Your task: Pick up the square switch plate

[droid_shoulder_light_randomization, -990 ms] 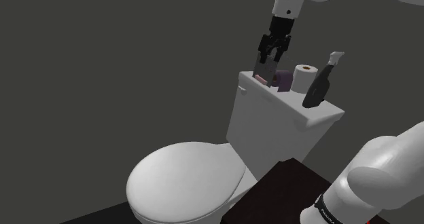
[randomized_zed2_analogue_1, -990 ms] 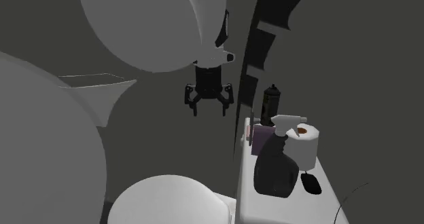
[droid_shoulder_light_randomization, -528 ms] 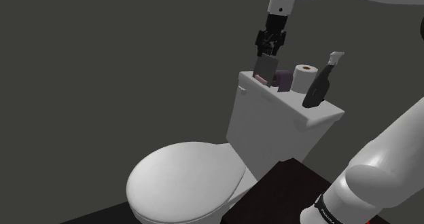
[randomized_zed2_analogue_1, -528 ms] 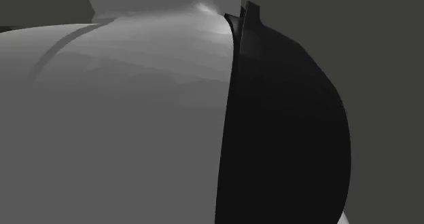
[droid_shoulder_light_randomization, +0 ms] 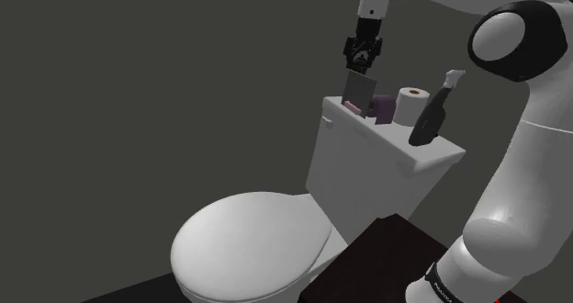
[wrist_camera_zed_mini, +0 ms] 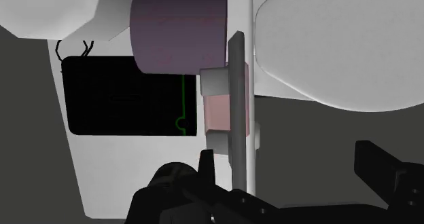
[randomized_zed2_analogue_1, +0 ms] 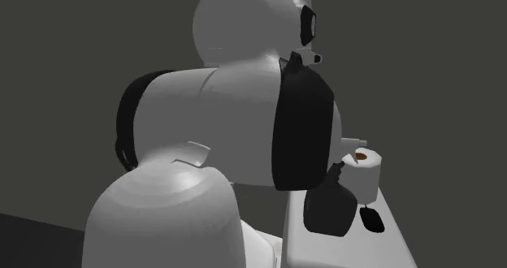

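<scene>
The square switch plate (droid_shoulder_light_randomization: pixel 357 92) is a grey slab standing on edge at the far end of the white toilet tank lid (droid_shoulder_light_randomization: pixel 395 140). My black gripper (droid_shoulder_light_randomization: pixel 359 65) hangs straight above it, just clear of its top edge. In the wrist view the plate (wrist_camera_zed_mini: pixel 236 107) shows edge-on as a thin grey strip, with a pink block (wrist_camera_zed_mini: pixel 216 114) against one face. My gripper (wrist_camera_zed_mini: pixel 292 167) is open. The plate lies between the fingers, close to one fingertip (wrist_camera_zed_mini: pixel 206 165) and far from the other (wrist_camera_zed_mini: pixel 384 172), touching neither.
A purple cylinder (wrist_camera_zed_mini: pixel 180 29), a toilet roll (droid_shoulder_light_randomization: pixel 411 104), a dark spray bottle (droid_shoulder_light_randomization: pixel 432 113) and a flat black object (wrist_camera_zed_mini: pixel 122 94) share the tank lid with the plate. The toilet's closed seat (droid_shoulder_light_randomization: pixel 248 246) lies below. My own arm (randomized_zed2_analogue_1: pixel 219 161) blocks much of the second exterior view.
The gripper has turned about its axis and shifted slightly up and toward the shoulder view's left, over the plate. The arm's elbow swung into the shoulder view's right; fingers stayed open.
</scene>
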{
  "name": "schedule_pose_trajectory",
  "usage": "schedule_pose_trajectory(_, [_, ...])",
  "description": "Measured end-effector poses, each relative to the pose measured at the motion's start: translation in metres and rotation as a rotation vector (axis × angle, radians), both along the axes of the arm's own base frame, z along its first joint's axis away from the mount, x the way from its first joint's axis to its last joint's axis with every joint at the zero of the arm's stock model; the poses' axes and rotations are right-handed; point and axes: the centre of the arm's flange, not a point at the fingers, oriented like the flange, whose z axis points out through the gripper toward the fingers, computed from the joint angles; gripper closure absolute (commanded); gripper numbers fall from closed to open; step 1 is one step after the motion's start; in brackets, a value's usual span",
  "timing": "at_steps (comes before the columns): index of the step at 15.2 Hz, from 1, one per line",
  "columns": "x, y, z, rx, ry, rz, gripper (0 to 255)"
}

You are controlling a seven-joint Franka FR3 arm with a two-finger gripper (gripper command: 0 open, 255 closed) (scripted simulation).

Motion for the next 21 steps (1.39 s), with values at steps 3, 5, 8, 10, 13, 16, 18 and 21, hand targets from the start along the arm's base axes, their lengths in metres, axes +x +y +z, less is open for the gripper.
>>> schedule_pose_trajectory(3, [0.021,-0.031,0.002,-0.007,0.007,-0.026,0])
schedule_pose_trajectory(5, [0.024,-0.034,-0.007,-0.008,0.009,-0.030,0])
schedule_pose_trajectory(8, [0.026,-0.035,-0.021,-0.008,0.009,-0.031,0])
schedule_pose_trajectory(10, [0.026,-0.034,-0.033,-0.008,0.009,-0.031,0])
schedule_pose_trajectory(13, [0.025,-0.035,-0.039,-0.009,0.009,-0.031,255])
schedule_pose_trajectory(16, [0.025,-0.035,-0.040,-0.008,0.008,-0.031,255])
schedule_pose_trajectory(18, [0.025,-0.035,-0.040,-0.008,0.008,-0.031,255])
schedule_pose_trajectory(21, [0.025,-0.035,-0.040,-0.009,0.008,-0.031,255])
